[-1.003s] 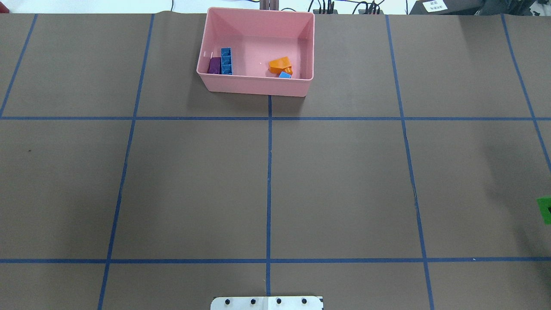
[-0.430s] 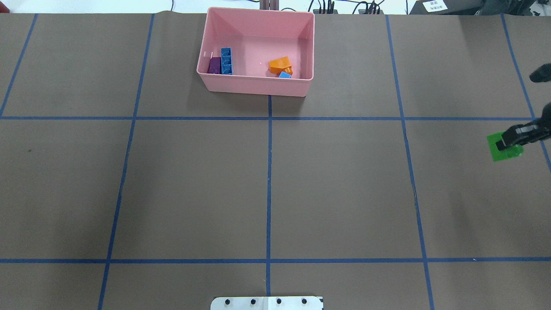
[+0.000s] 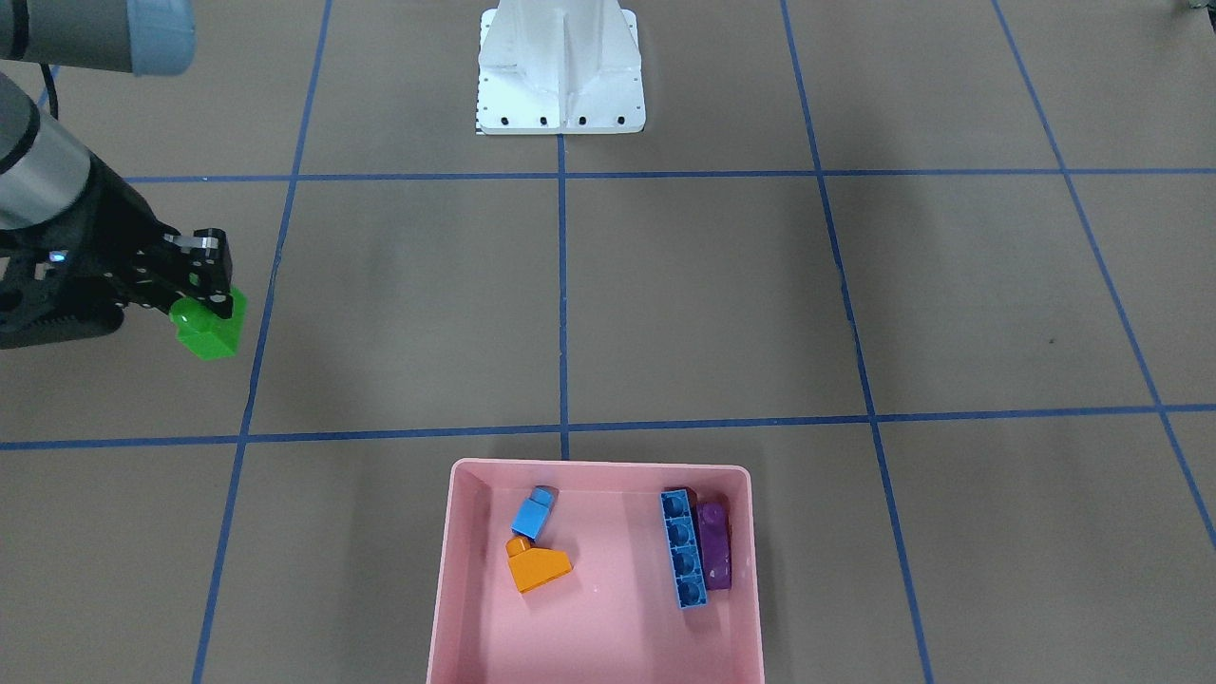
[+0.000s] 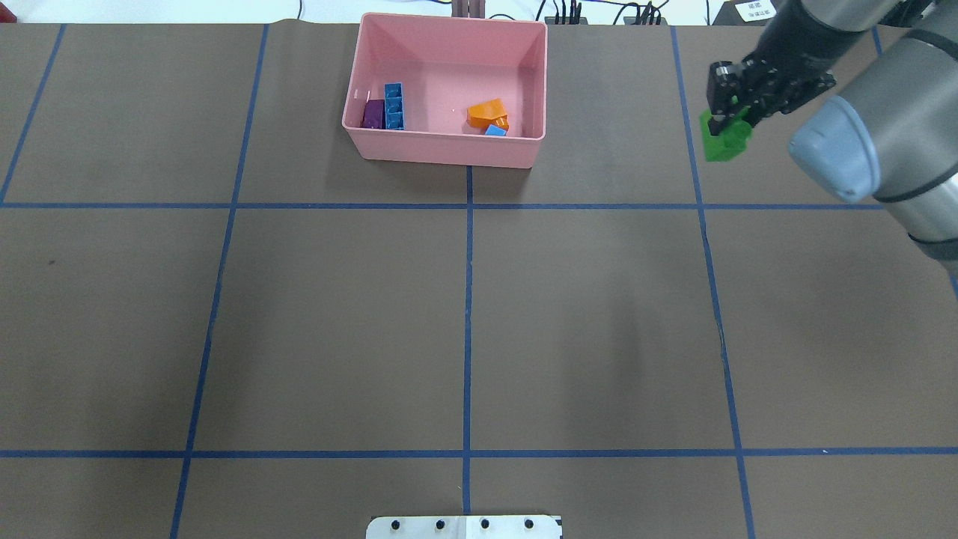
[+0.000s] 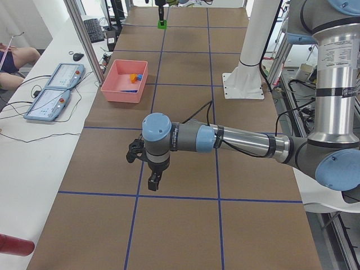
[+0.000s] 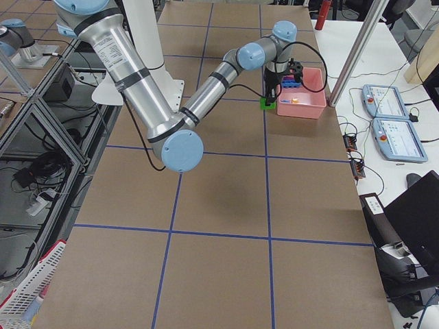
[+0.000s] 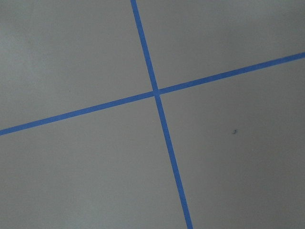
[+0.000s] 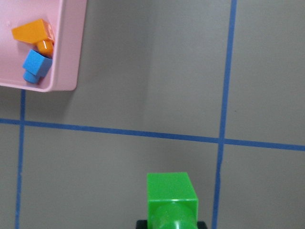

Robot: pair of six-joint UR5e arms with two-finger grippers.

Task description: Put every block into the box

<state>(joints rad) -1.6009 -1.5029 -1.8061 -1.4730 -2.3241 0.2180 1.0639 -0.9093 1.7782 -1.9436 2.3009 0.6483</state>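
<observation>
My right gripper (image 4: 726, 123) is shut on the green two-stud block (image 4: 727, 146) and holds it above the table, to the right of the pink box (image 4: 449, 146). In the front view the gripper (image 3: 204, 306) holds the green block (image 3: 214, 337) at the left. In the box lie the purple block (image 4: 372, 114), the long blue bar (image 4: 394, 106), the orange block (image 4: 486, 112) and the small blue block (image 4: 495, 131). The right wrist view shows the green block (image 8: 171, 198) and the box corner (image 8: 66, 57). My left gripper (image 5: 152, 180) hangs over bare table far from the box; it is empty, but I cannot tell whether it is open or shut.
The white robot base (image 3: 560, 71) stands at the near table edge. Blue tape lines (image 4: 468, 299) grid the brown table. Tablets (image 5: 56, 84) and cables lie on the side bench past the box.
My right arm has come in from the right edge with the green block and carried it away from the robot and leftward, toward the box. The blocks in the box have not moved.
</observation>
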